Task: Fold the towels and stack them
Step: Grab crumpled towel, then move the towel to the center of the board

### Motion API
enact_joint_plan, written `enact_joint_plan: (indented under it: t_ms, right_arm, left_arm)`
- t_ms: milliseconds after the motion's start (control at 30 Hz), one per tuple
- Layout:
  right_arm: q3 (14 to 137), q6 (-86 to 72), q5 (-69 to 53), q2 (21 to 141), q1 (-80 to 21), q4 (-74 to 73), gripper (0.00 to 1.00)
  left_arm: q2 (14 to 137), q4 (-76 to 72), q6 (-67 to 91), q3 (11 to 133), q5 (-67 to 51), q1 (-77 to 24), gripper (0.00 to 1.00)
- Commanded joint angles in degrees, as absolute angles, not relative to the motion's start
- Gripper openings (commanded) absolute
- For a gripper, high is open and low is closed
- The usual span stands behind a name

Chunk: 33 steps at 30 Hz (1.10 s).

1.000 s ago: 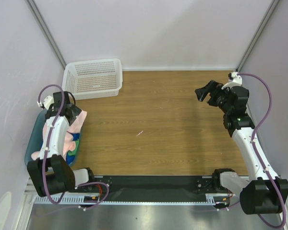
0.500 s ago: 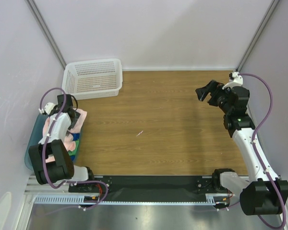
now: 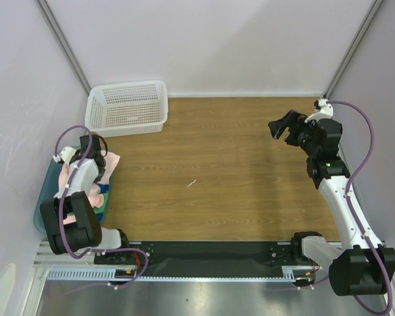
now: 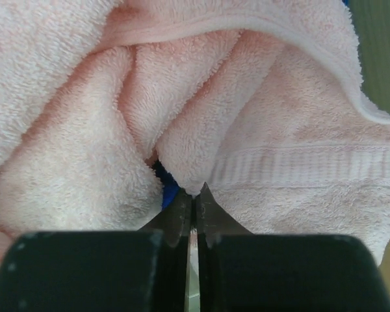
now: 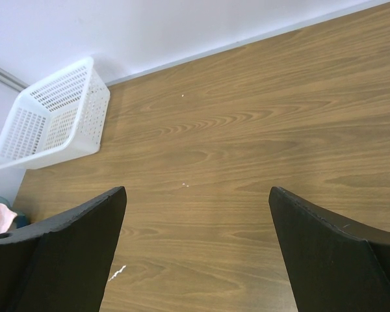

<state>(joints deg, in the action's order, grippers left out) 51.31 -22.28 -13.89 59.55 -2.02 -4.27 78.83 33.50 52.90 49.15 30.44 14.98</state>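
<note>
The towels lie bunched in a teal tub (image 3: 42,197) at the table's left edge. The pale pink towel (image 3: 110,161) is on top. A bit of the blue towel (image 3: 104,187) and of the green towel (image 3: 99,210) shows below it. My left gripper (image 3: 93,161) reaches down into the pile. In the left wrist view its jaws (image 4: 195,192) are pinched on a fold of the pink towel (image 4: 279,130), with a sliver of blue towel (image 4: 168,190) beside the tips. My right gripper (image 3: 281,125) hangs open above the far right of the table, holding nothing (image 5: 196,188).
A white perforated basket (image 3: 127,107) stands at the back left corner, also in the right wrist view (image 5: 52,117). A small white scrap (image 3: 192,183) lies on the wooden table (image 3: 217,164) near its middle.
My left gripper has dropped into the tub and closed from wide open onto the pink towel. The right arm has not moved.
</note>
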Motion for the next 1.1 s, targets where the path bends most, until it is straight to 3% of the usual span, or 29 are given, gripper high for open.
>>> enact_joint_plan:
  t_ms: [0,233,433,767,1067]
  right_arm:
    - [51.9,-22.1,-12.9,58.6,-2.0,-3.4,1.00]
    - [51.2,-22.8,-14.0,57.7,-2.0,-2.2,1.00]
    - [51.5,-24.5,-17.0,58.6,-2.3,-0.7,1.00]
    - [52.6,-26.7,-13.8,57.0,-5.4,-3.1,1.00]
    - [54.4,-28.7,-6.1,55.2,-4.4,-11.9,1.00]
  left_arm:
    - [75.4,33.9,53.9,51.0,33.1,15.7,0.00]
    - [65.5,34.0,47.2,56.9,27.7,15.3,0.00]
    - [60.0,35.9,38.5,65.3,25.6,8.4,0.00]
    - [57.8,33.6,28.6,79.4,19.1,-14.5,0.00]
    - [69.3,24.4,24.6,87.4,17.2,-39.9,0.00]
